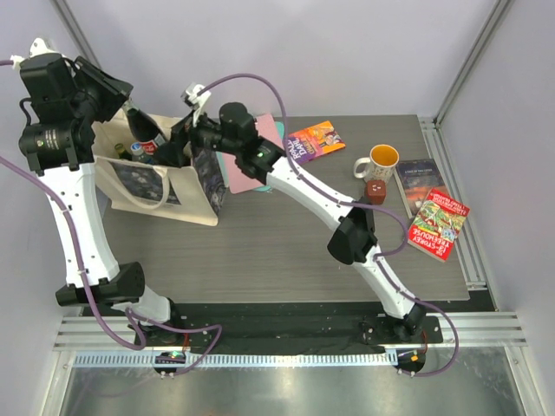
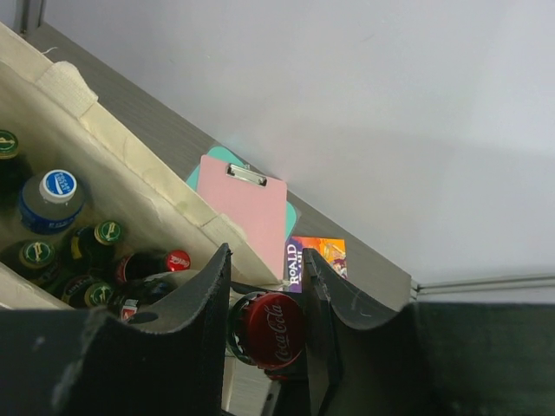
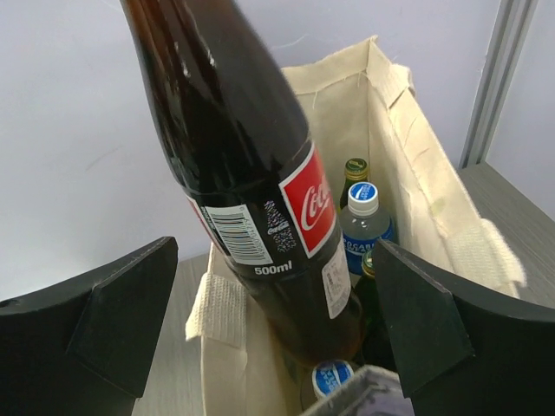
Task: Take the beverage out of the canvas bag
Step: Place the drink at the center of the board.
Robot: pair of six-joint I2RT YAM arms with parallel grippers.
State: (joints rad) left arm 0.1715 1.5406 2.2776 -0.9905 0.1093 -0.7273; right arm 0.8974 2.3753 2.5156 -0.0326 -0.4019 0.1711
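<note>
Over the mouth of the cream canvas tote bag [image 1: 111,178], the dark glass cola bottle [image 3: 251,173] is gripped at its red cap [image 2: 273,329] by the left gripper [image 2: 267,260], near upright. The right gripper [image 3: 276,251] is spread wide, flanking the labelled body.

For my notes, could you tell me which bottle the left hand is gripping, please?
The tall dark Coca-Cola bottle: the left hand clamps its red-capped top, high above the canvas bag, while the other bottles stand inside.
</note>
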